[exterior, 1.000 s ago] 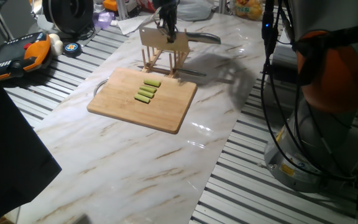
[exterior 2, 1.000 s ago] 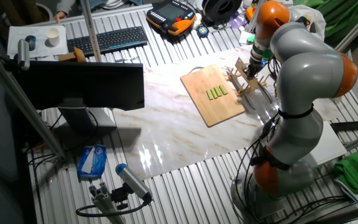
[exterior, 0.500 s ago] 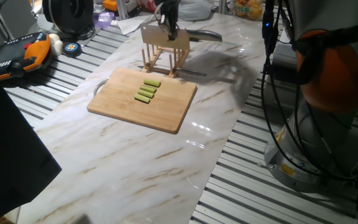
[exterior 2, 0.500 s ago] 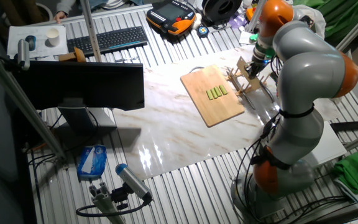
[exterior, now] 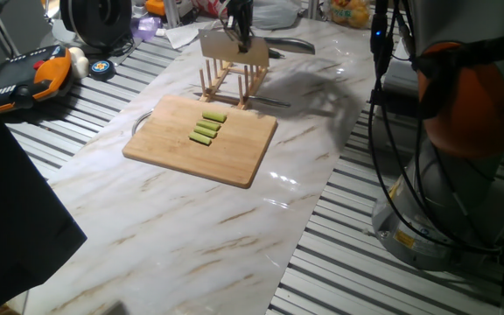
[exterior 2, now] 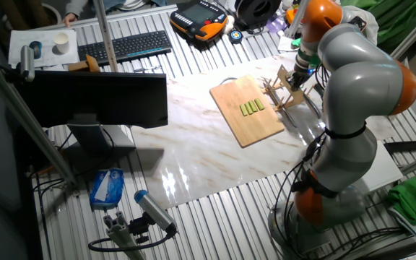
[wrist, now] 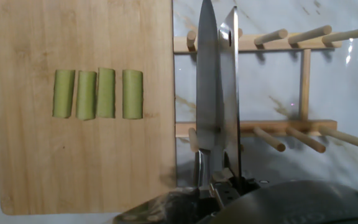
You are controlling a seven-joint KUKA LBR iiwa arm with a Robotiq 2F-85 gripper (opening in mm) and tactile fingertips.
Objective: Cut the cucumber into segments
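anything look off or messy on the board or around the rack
Nothing stands out. Four cucumber pieces lie side by side in a neat row on the wooden board, none spilled off it. The end effector holds a knife over the wooden rack, which stands upright.

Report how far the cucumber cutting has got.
Cutting looks done: four segments lie side by side on the wooden board. In hand: the gripper holds the knife over the wooden rack. Left: apparently only racking the knife and releasing it.

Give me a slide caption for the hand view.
Held knife poised over the wooden rack, beside four cucumber segments lined up on the cutting board.
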